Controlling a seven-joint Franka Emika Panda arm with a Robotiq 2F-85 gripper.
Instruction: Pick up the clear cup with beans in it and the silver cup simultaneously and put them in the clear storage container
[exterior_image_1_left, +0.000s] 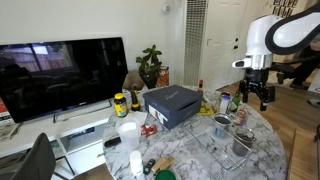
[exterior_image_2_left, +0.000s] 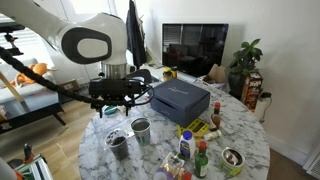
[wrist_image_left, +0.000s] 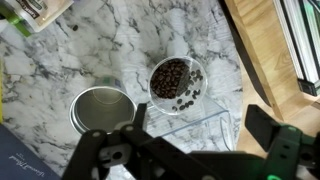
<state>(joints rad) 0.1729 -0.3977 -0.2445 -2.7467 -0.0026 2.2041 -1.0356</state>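
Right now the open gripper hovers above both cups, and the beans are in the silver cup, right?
No. The wrist view shows the beans in the clear cup; the silver cup beside it looks empty. The gripper is open above both cups, as stated.

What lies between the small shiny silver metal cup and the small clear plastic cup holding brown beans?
Nothing: the wrist view shows only bare white marble tabletop between the silver metal cup and the clear plastic cup of beans.
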